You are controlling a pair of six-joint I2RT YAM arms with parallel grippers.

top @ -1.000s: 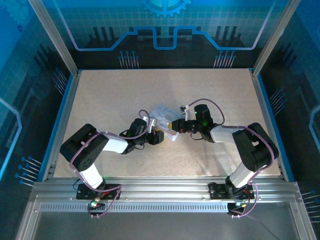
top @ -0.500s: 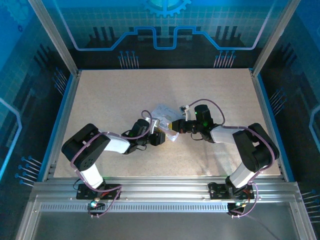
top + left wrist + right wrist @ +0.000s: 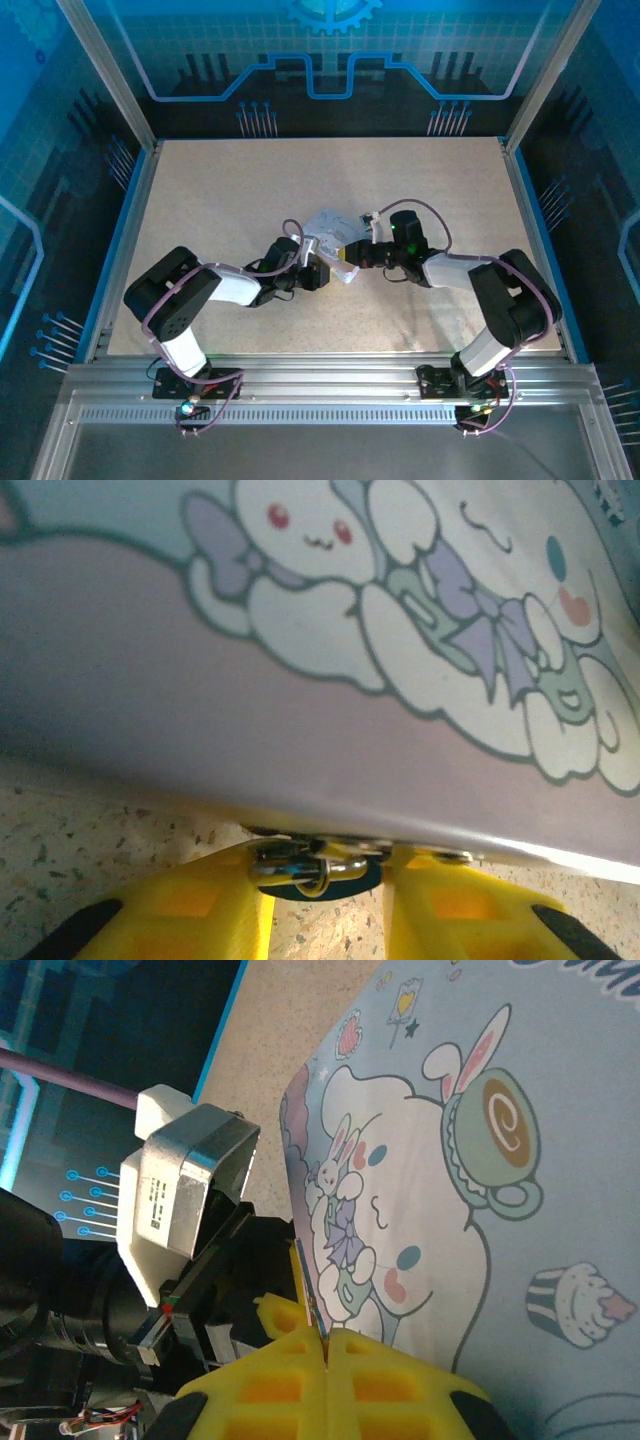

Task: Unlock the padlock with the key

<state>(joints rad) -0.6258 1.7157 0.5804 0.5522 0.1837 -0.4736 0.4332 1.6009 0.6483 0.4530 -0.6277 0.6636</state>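
Note:
The pale blue cartoon-printed tin (image 3: 326, 228) lies mid-table between both arms. In the left wrist view the padlock (image 3: 350, 878), a teal body with a silvery shackle, hangs at the tin's (image 3: 400, 630) lower edge. My left gripper (image 3: 325, 868) has closed in on it, and both yellow fingers (image 3: 200, 910) touch its sides. In the right wrist view my right gripper (image 3: 326, 1338) is shut on the key (image 3: 305, 1280), a thin strip seen edge-on that points along the edge of the tin (image 3: 480, 1160). From above, the left gripper (image 3: 322, 272) and right gripper (image 3: 357, 253) meet at the tin's near side.
The left arm's wrist camera housing (image 3: 185, 1190) sits close beside the key. Speckled tabletop (image 3: 220, 200) spreads all round the tin, bounded by a blue-edged frame (image 3: 125, 230) and the aluminium rail (image 3: 320, 375) at the near edge.
The left arm has slid slightly right toward the tin and its jaws have narrowed onto the padlock. The right arm has barely moved and stays shut.

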